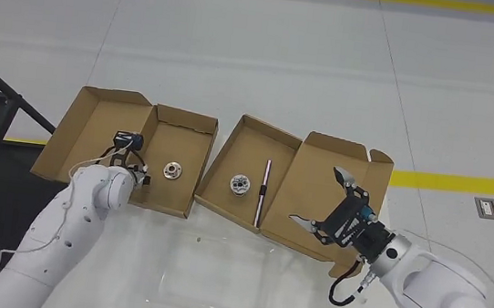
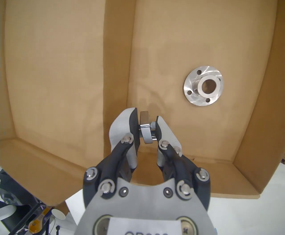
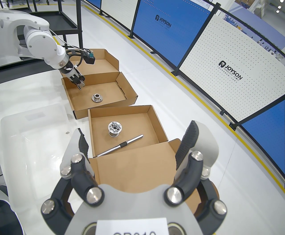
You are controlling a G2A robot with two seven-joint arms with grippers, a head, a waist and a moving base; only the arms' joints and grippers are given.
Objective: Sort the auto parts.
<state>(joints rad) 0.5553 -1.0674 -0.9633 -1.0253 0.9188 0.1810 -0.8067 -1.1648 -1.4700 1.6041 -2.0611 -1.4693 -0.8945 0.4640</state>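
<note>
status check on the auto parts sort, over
Left gripper shut on small metal part, over left box. Right gripper open above right box's flap. Flange lies apart from held part, bare cardboard beneath.

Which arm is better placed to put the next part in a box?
Left. The left gripper is shut on a small metal part over the box holding the flange. The right gripper is open and empty over the other box's flap.
</note>
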